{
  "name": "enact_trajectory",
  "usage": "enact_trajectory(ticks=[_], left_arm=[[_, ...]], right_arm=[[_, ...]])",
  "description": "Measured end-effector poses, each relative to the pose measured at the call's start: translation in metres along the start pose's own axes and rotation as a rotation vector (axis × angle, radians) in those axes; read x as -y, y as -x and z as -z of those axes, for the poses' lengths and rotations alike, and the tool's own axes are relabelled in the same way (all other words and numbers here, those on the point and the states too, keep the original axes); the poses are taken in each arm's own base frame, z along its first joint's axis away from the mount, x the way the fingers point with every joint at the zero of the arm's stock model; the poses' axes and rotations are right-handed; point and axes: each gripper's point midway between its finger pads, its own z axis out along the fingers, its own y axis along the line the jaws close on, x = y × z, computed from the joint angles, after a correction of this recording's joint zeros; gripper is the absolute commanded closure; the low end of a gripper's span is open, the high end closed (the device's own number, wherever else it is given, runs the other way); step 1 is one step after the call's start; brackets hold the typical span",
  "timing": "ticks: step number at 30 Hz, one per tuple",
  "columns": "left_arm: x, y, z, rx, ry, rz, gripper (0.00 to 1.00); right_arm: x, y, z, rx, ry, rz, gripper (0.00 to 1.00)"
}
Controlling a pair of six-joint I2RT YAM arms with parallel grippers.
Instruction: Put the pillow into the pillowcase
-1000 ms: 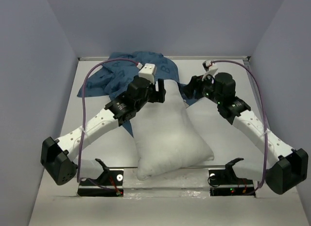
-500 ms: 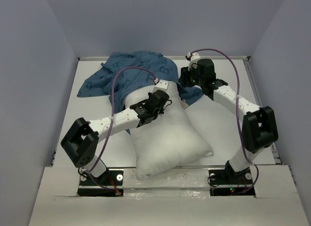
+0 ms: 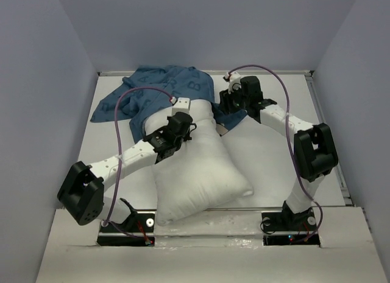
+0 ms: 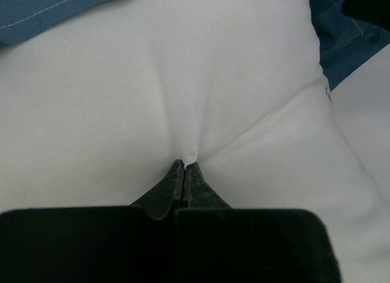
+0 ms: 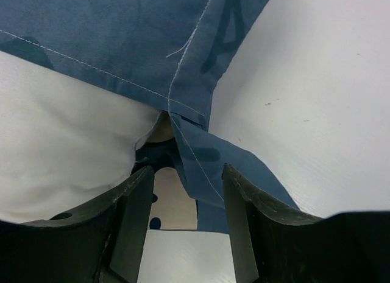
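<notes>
The white pillow [image 3: 195, 167] lies lengthwise on the table, its far end tucked under the edge of the dark blue printed pillowcase [image 3: 152, 91]. On top of the pillow's far half, my left gripper [image 3: 186, 122] is shut on a pinched fold of pillow [image 4: 213, 82] fabric, seen at the fingertips of the left gripper [image 4: 184, 164]. At the pillowcase's right corner my right gripper [image 3: 226, 109] stands open. In the right wrist view a hemmed flap of the pillowcase [image 5: 122, 39] hangs between the fingers of the right gripper [image 5: 189, 173], unclamped, with the pillow [image 5: 61, 149] on the left.
The white table [image 3: 274, 155] is enclosed by grey walls on the left, right and far side. The pillowcase spreads toward the far left corner. Purple cables loop above both arms. The arm bases [image 3: 125, 225] sit at the near edge.
My left gripper has shut on the pillow's fabric and the pillow has slid left along with the pillowcase. The right arm has reached to the pillowcase's right corner.
</notes>
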Motion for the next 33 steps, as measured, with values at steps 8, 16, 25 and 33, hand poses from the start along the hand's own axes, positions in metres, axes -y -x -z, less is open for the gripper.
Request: enact_trajectory(ticks=[8,16,25,33], left_arm=[[0.002,0.0,-0.001,0.001,-0.018,0.016,1.0],[0.003,0.003,0.001,0.004,-0.03,0.022,1.0],[0.003,0.005,0.002,0.01,-0.034,0.025,1.0],[0.008,0.009,0.008,0.008,-0.059,0.025,0.79]], right_arm=[[-0.021,-0.004,-0.035,-0.036,0.019,0.098,0.42],[-0.011,0.009,-0.048,0.006,-0.07,0.152,0.53],[0.003,0.022,-0.058,0.067,-0.19,0.203,0.75],[-0.016,0.035,-0.061,0.109,-0.166,0.259,1.0]])
